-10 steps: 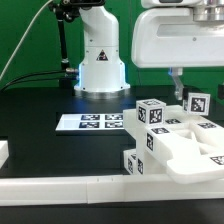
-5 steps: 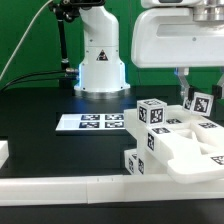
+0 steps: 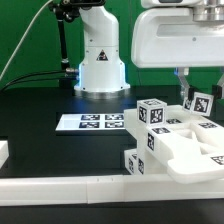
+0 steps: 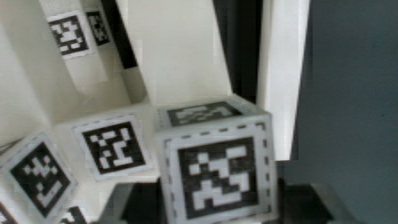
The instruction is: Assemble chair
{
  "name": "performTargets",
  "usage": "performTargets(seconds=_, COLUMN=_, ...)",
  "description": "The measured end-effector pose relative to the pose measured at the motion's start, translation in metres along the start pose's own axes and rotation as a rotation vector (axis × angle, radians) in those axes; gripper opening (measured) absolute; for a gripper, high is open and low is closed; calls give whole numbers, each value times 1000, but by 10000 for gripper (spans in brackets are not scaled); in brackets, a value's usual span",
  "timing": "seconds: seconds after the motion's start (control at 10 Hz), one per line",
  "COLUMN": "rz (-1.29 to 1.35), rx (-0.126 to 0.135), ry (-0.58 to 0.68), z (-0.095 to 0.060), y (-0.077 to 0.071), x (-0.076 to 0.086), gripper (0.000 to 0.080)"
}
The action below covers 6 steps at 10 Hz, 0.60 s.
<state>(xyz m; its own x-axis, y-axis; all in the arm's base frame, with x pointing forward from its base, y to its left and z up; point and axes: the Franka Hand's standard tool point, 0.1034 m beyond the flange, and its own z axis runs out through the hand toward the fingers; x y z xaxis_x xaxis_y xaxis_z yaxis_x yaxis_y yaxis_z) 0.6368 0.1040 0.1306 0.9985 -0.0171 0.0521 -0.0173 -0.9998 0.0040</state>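
Note:
The white chair parts [image 3: 176, 142] lie in a cluster at the exterior view's right: blocky pieces with black-and-white tags. My gripper [image 3: 189, 92] hangs over the back of the cluster. It is shut on a square tagged chair leg [image 3: 201, 103], which sits tilted. In the wrist view the gripper [image 4: 222, 208] has a dark finger [image 4: 128, 206] on each side of the leg's tagged end [image 4: 217, 165]. Another tagged block [image 4: 107, 148] lies right beside it, and long white bars [image 4: 249, 50] stretch behind. The leg's lower part is hidden by other pieces.
The marker board [image 3: 90, 122] lies flat on the black table mid-scene. The robot base [image 3: 100, 60] stands behind it. A low white rim wall [image 3: 60, 186] runs along the front edge, with a short white block [image 3: 3, 152] at the exterior view's left.
Since one second ago my gripper has closed further, and the tagged leg has tilted. Nothing has moved in the last half second.

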Motion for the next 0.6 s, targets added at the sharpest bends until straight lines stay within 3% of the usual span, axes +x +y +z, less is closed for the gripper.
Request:
performTargets(seconds=0.3, rz=191, rx=6, ry=-2, z=0, y=5, x=1, gripper=284)
performTargets(seconds=0.6, rz=538, rx=71, ry=6, z=0, y=6, x=5, gripper=284)
